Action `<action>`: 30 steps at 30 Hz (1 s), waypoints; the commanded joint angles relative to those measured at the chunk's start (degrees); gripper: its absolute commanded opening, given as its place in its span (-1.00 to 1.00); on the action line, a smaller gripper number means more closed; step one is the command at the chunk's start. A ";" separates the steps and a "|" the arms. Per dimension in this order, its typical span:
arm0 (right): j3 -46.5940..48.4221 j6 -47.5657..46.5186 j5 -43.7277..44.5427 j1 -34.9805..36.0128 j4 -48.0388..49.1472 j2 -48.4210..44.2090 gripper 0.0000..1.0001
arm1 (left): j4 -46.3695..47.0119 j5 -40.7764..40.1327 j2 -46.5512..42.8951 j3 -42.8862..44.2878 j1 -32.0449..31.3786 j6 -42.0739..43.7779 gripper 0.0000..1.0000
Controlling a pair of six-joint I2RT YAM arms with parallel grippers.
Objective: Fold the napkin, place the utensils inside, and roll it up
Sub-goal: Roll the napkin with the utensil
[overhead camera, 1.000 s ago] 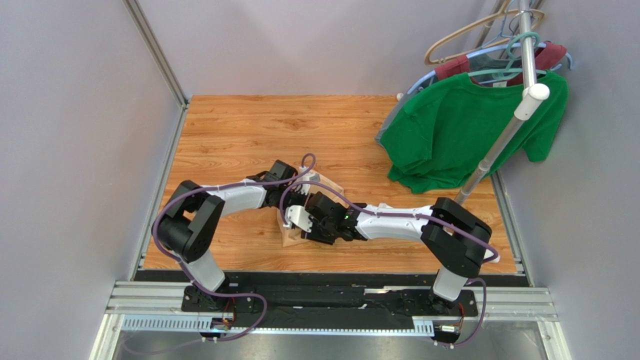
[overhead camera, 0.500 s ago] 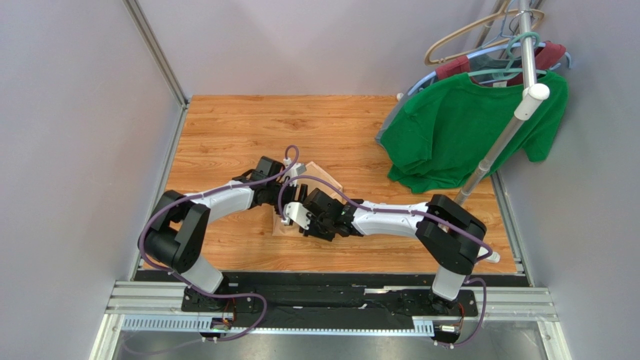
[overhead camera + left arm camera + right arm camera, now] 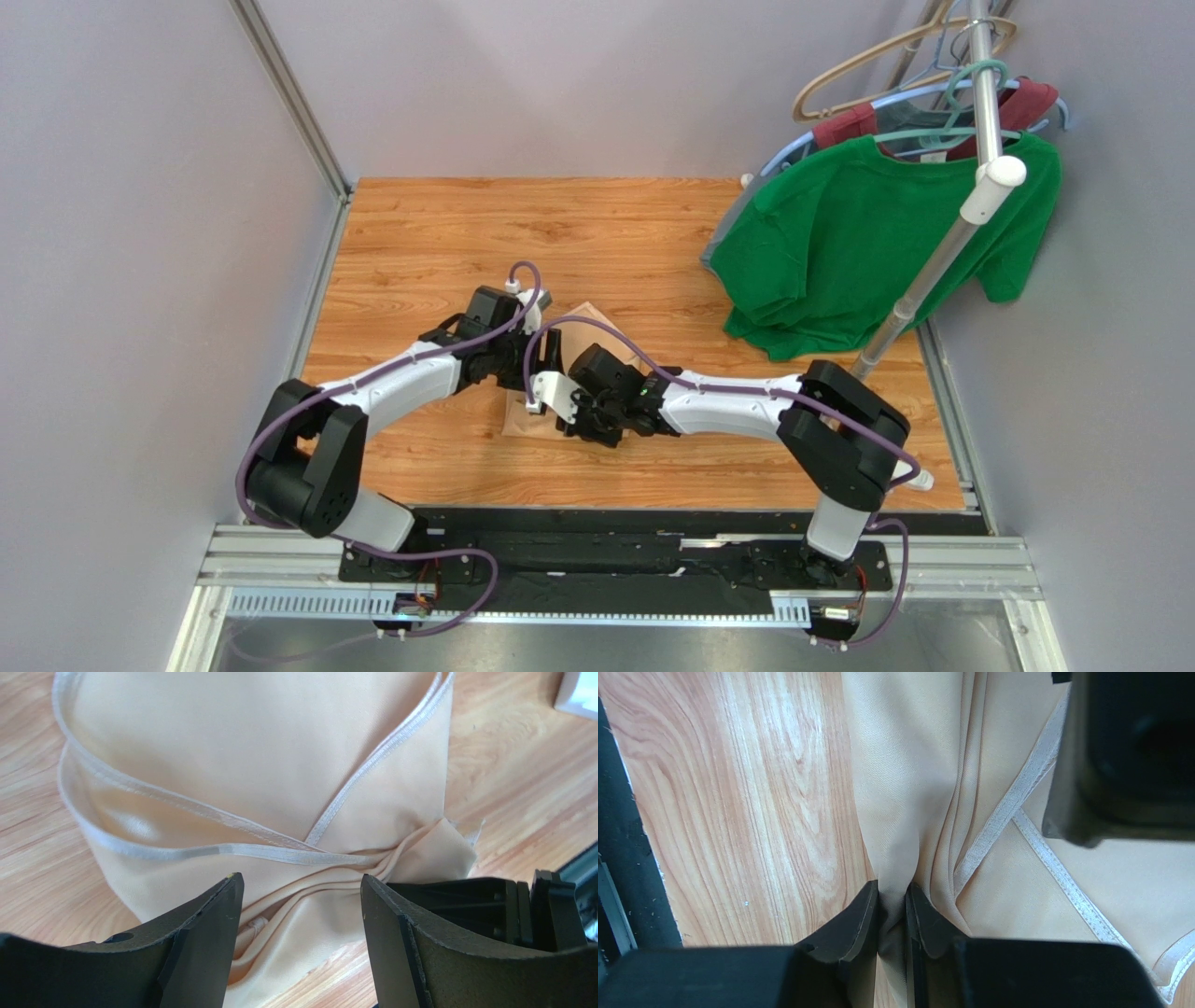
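Likely rolling. My right end effector (image 3: 892, 903) pinches the napkin's (image 3: 906, 777) 6 o'clock fold; my left end effector (image 3: 302, 913) stands open, empty. Next: turn the fold toward 12 o'clock.

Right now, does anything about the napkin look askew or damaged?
Yes. The napkin is bunched, not flat: pleats gather toward the corner, which looks slightly frayed, and the right jaws pinch a raised ridge of it.

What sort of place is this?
Probably a robot test cell: grey walls enclose a wood-grain table, with a metal mounting rail at its near edge and a clothes rack holding a green T-shirt.
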 commanded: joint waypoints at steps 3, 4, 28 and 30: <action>-1.35 1.10 -1.09 -1.07 -9.43 2.06 -0.71 | 1.24 -8.08 -6.48 1.88 2.82 -5.08 0.44; -1.17 1.18 -1.18 -1.15 -9.43 2.15 -0.71 | 1.23 -9.39 -7.10 1.44 3.17 -5.35 0.45; 2.34 1.71 -4.87 -2.91 -12.86 4.00 -0.82 | 8.87 -3.43 -27.77 -22.20 5.63 -14.49 0.48; 2.08 1.89 -4.87 -3.00 -12.77 4.00 -0.83 | 10.71 -2.29 -26.36 -22.20 5.63 -14.84 0.46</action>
